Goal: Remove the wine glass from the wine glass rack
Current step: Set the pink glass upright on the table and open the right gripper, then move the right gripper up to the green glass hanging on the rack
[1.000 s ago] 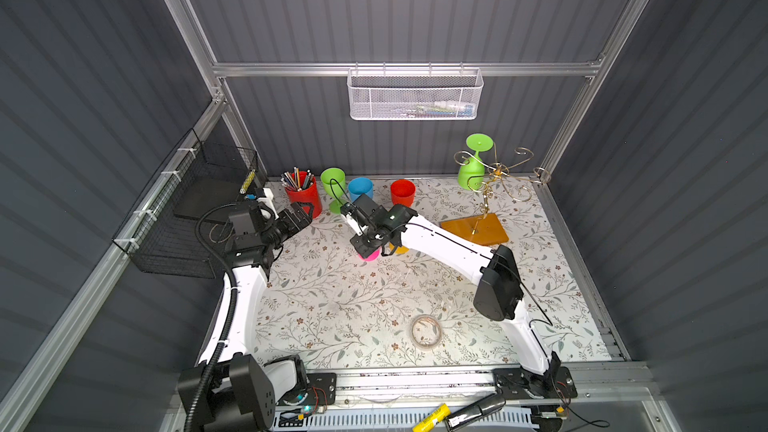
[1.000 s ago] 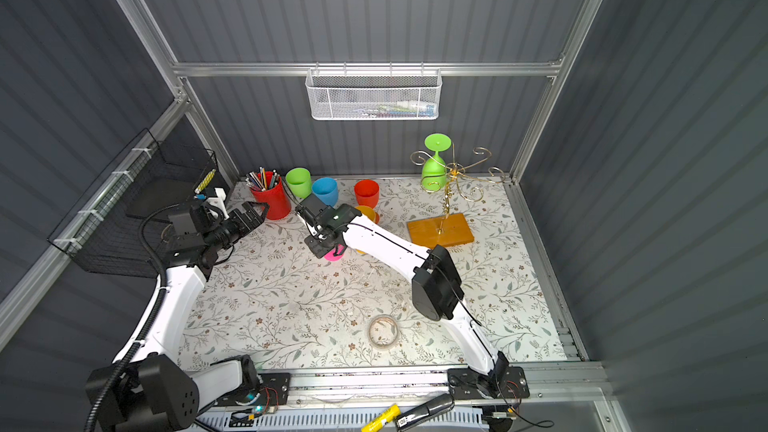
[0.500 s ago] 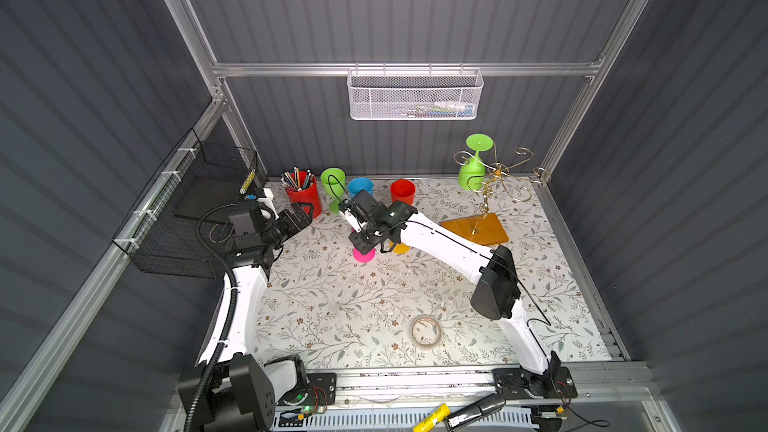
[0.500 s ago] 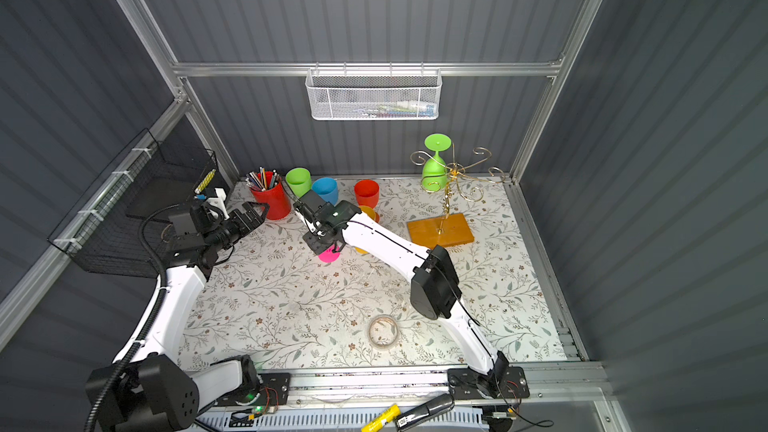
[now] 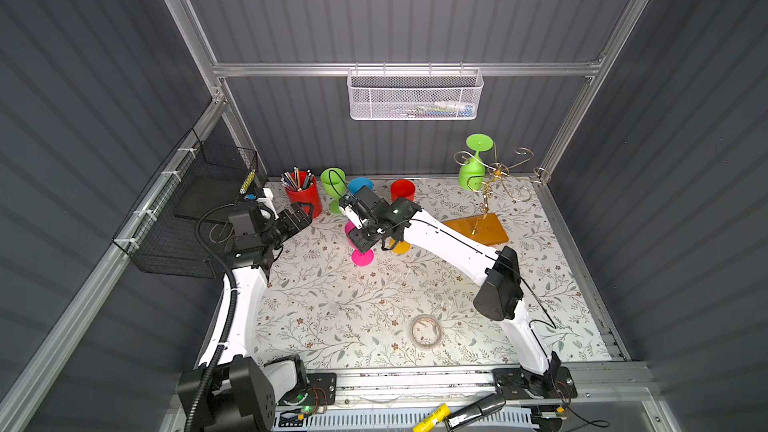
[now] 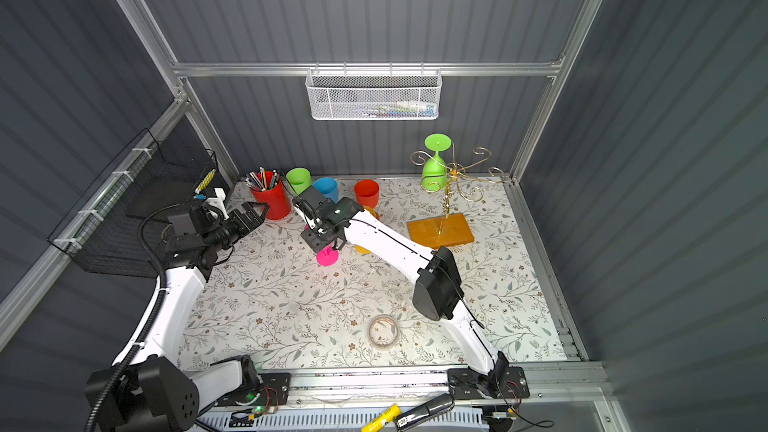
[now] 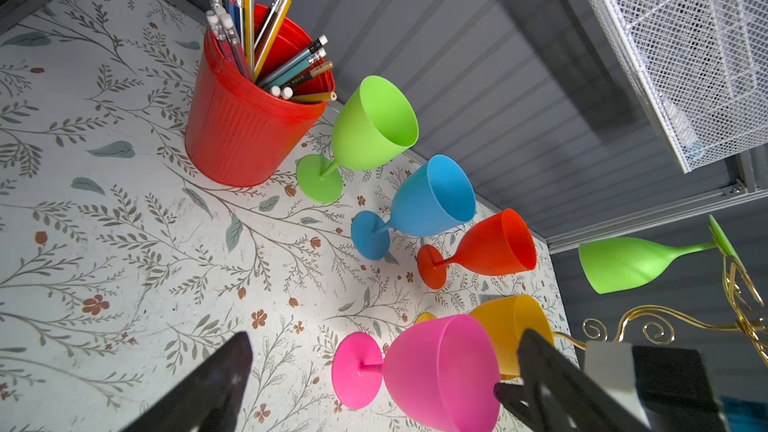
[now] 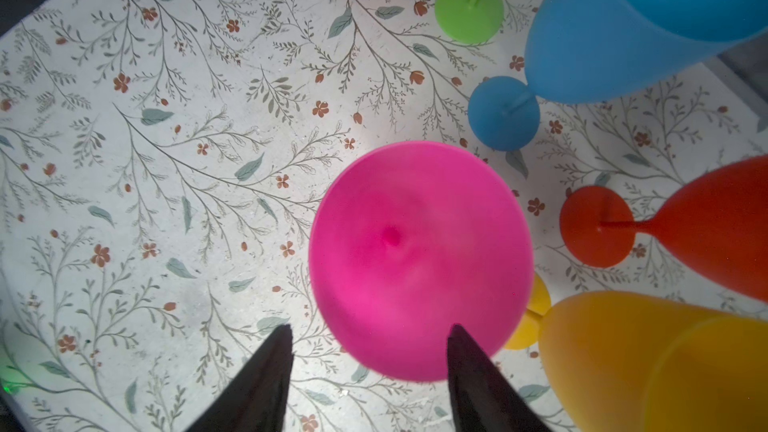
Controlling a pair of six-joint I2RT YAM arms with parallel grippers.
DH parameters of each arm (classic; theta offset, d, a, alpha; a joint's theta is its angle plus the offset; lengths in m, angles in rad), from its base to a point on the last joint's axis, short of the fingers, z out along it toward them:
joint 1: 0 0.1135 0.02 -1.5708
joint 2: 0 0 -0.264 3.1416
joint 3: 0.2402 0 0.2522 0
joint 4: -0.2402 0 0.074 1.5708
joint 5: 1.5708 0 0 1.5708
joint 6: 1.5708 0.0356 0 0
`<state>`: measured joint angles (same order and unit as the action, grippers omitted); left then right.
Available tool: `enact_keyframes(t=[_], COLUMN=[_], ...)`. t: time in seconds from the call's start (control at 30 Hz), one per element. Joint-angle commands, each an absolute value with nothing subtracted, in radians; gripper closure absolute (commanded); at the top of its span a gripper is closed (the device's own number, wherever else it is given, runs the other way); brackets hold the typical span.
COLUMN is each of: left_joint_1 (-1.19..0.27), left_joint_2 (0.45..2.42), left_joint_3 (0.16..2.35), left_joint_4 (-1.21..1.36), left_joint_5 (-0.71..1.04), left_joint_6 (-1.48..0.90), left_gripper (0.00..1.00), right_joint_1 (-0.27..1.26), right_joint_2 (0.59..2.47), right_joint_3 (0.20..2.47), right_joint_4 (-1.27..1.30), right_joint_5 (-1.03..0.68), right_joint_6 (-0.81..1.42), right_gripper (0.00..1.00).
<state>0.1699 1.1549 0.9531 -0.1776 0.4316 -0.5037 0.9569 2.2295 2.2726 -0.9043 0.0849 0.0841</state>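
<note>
Jaws of the right gripper point(image 8: 370, 326) stand parted astride the rim of the pink wine glass point(image 8: 419, 259), one finger over the bowl's mouth and the other outside it, with no grip evident; the glass stands upright on the floral table point(image 5: 332, 305), just beside an orange glass point(image 8: 644, 363). Jaws of the left gripper point(image 7: 384, 336) stand wide and empty, near the red pencil cup point(image 5: 305, 197). At the back right, the wine glass rack point(image 5: 498, 170) carries a green wine glass point(image 5: 471, 172) hanging upside down from a curled arm.
</note>
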Motion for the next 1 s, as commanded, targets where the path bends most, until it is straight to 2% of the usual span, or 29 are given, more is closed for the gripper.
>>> enact_keyframes(t=[0.0, 0.47, 0.97], left_joint_1=[0.173, 0.173, 0.147], left_joint_2=[1.127, 1.095, 1.030], left_joint_3=[0.940, 0.934, 0.913], left_joint_4=[-0.165, -0.166, -0.133], left_joint_5=[0.449, 0.439, 0.410], left_joint_6=[-0.481, -0.468, -0.451], left_gripper=[0.00, 0.00, 0.01], right_joint_1=[0.966, 0.978, 0.971], right_joint_2=[2.143, 1.933, 1.627], right_joint_3=[2.237, 2.092, 1.927], right_joint_4=[-0.879, -0.789, -0.695], right_joint_5=[0.098, 0.115, 0.279], right_joint_6=[0.082, 0.095, 0.080], right_gripper=[0.33, 0.19, 0.19])
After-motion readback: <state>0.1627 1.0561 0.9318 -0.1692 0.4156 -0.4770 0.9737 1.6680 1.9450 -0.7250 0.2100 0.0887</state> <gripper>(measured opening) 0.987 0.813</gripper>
